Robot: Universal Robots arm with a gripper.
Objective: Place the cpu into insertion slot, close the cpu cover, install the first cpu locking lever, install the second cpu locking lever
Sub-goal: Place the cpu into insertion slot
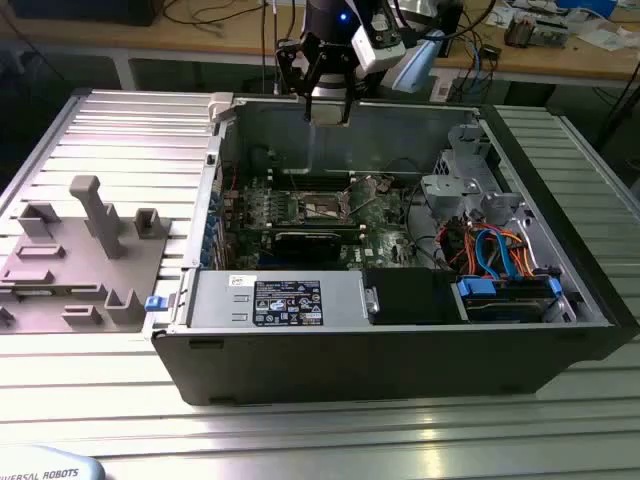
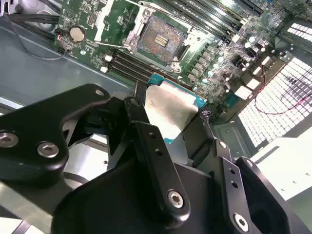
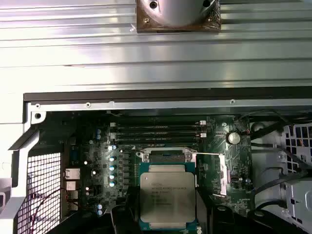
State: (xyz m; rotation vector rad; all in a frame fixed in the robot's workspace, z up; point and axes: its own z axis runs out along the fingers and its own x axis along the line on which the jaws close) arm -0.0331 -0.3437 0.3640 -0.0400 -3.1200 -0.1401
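Note:
My gripper (image 1: 328, 115) hangs above the far wall of the open computer case, shut on the cpu (image 2: 170, 109), a flat square chip with a dull silver top and a green rim. In the first wrist view the cpu (image 3: 168, 195) sits between the dark fingers (image 3: 122, 217). Below it on the green board lies the insertion slot (image 2: 161, 39), uncovered, its dark pin field showing inside a silver rim. The exterior view has the insertion slot (image 1: 322, 207) at mid-board. The cpu cover (image 3: 223, 173) seems to stand swung open beside the slot. A thin wire lever (image 3: 209, 154) runs along the slot's edge.
Long black memory slots (image 3: 158, 131) flank the socket. The case wall (image 1: 300, 140) rises just under the gripper. Drive bays and orange and blue cables (image 1: 495, 255) fill the exterior view's right. A grey fixture block (image 1: 85, 255) sits on the ribbed table to the exterior view's left.

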